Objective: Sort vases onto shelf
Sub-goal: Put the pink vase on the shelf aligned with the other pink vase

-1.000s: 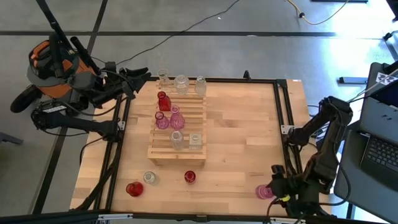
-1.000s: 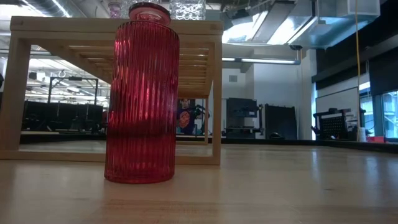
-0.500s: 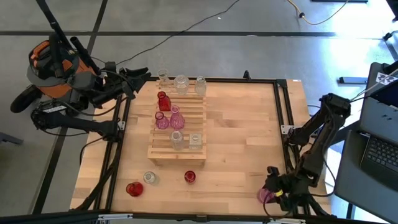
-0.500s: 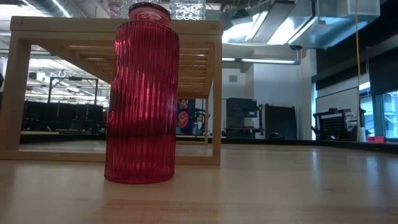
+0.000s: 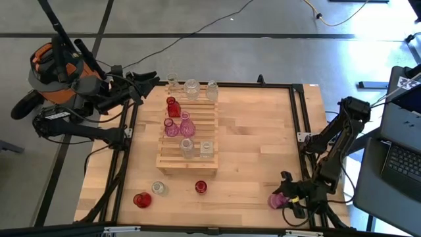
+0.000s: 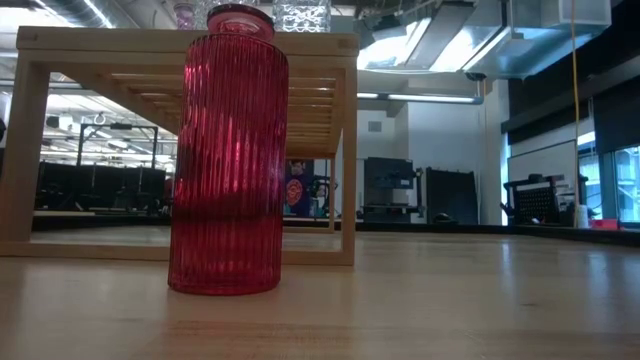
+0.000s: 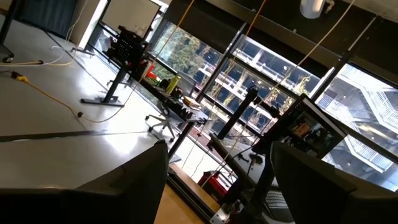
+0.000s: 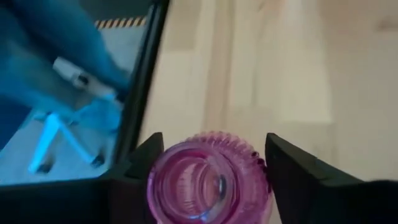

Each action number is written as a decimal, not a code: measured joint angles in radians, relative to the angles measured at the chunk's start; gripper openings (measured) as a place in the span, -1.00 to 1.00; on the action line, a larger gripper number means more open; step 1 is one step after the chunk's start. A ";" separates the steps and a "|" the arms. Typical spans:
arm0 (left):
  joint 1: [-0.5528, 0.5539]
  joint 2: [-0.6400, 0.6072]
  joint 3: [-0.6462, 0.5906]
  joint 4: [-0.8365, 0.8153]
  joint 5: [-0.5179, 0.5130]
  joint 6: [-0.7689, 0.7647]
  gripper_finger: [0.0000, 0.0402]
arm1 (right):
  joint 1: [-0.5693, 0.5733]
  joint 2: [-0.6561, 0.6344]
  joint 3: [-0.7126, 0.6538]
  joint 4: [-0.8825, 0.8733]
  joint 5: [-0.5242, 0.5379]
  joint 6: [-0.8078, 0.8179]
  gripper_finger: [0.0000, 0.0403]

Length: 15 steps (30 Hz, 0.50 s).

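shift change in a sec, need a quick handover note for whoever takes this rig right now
Right hand: at the table's near right corner, fingers either side of the ribbed pink glass vase, not visibly gripping.
Left hand: open, parked off the table's far left corner.
Done: eight vases on the pale wooden slatted shelf.
Left: the pink vase, two red vases and a clear one on the table.

A tall ribbed red vase (image 6: pixel 228 165) stands upright on the pale wooden worktop (image 6: pixel 450 300), close to the camera and left of centre. Just behind it rises the wooden shelf (image 6: pixel 345 150), its slats running level away from view. Two glass pieces show above the top rail: a pinkish vase (image 6: pixel 185 13) and a clear vase (image 6: pixel 301 15).
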State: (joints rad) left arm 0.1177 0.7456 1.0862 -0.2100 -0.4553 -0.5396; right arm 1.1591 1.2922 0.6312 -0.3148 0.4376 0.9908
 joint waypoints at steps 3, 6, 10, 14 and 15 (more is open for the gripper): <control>0.000 0.000 0.000 0.000 0.000 0.000 0.37 | 0.000 0.000 -0.017 0.000 0.080 0.000 -0.11; 0.000 0.000 0.000 0.000 0.000 0.000 0.37 | -0.003 0.000 -0.032 -0.004 0.162 0.003 -0.15; 0.000 0.000 0.000 0.000 0.000 0.000 0.37 | -0.049 0.001 -0.036 -0.030 0.214 0.007 -0.17; 0.000 0.000 0.000 0.000 0.000 0.000 0.37 | -0.130 0.002 -0.037 -0.043 0.264 -0.050 -0.21; 0.000 0.000 0.000 0.000 0.000 0.000 0.37 | -0.153 0.003 -0.038 -0.047 0.279 -0.064 -0.24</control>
State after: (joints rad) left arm 0.1174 0.7459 1.0859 -0.2100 -0.4551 -0.5396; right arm 1.0057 1.2949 0.5930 -0.3614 0.7164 0.9266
